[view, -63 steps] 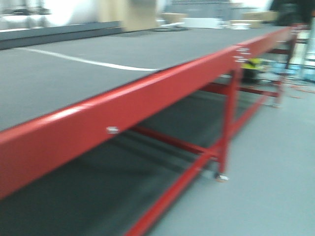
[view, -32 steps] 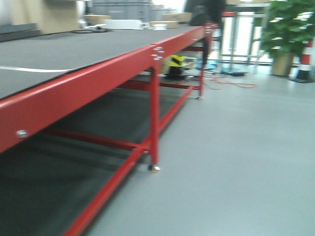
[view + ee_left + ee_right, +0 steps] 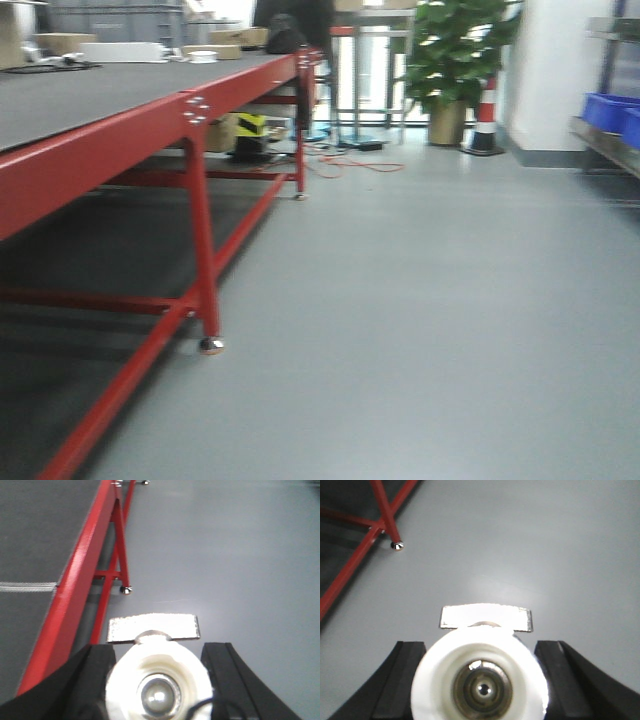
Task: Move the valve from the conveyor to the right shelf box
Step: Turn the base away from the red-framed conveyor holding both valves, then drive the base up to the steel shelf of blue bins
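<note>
Off the conveyor (image 3: 80,95) edge, over grey floor (image 3: 420,300), left gripper (image 3: 159,677) clamps left valve (image 3: 159,694) and right gripper (image 3: 481,672) clamps right valve (image 3: 481,687) (both seen end-on); best carried level, grip firm, toward blue shelf boxes (image 3: 610,108).

No legible text, numbers or brands in any view, all too blurred; only markings: red-white bands on the cone (image 3: 487,120); yellow-black hazard stripes on an item (image 3: 250,128) under the conveyor (image 3: 100,95).

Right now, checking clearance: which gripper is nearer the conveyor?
Left. The left gripper hangs beside the conveyor; the right gripper is out over the floor, farther from it.
</note>
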Robot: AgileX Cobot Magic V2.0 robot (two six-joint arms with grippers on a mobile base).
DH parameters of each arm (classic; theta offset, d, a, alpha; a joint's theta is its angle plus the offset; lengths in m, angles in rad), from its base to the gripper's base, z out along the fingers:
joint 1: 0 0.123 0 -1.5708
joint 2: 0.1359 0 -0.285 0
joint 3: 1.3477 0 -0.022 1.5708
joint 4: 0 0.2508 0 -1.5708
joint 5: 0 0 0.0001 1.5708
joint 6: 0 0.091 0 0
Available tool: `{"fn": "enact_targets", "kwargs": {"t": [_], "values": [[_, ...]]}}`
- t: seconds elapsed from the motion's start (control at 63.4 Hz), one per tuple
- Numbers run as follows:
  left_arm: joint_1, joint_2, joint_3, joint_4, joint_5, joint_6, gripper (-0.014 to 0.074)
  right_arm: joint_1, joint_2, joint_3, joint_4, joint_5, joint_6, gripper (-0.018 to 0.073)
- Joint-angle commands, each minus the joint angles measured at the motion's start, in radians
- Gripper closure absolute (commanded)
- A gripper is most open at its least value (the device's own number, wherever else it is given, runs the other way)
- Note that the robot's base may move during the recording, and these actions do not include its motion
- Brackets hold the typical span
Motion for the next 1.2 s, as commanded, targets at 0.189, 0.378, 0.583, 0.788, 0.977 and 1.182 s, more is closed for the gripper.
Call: {"fn": "enact_targets", "kwargs": {"t": [0.189,0.378,0.583,0.788,0.977,1.182], "values": [[0.002,-0.009,-0.013,-0.008,-0.046,-0.003,0.0707,-0.002,-0.013,-0.016,-0.007,-0.061,-0.005,0.0721],[0.002,-0.009,-0.013,-0.008,-0.046,-0.003,0.0707,-0.002,-0.013,-0.016,-0.007,-0.061,-0.005,0.0721],[0.002,-0.009,-0.013,-0.008,-0.046,-0.003,0.0707,-0.002,-0.013,-0.016,-0.007,-0.061,-0.005,0.0721],[0.002,-0.009,-0.013,-0.008,-0.046,-0.003,0.0707,0.0,-0.013,-0.016,-0.007,-0.061,-0.005,0.0721],[0.002,-0.009,-0.013,-0.008,-0.046,-0.003,0.0707,0.0,-0.013,-0.016,-0.007,-0.061,-0.005,0.0721],[0.002,-0.009,-0.013,-0.008,-0.046,-0.003,0.0707,0.0,-0.013,-0.016,-0.007,-0.061,-0.005,0.0721]]}}
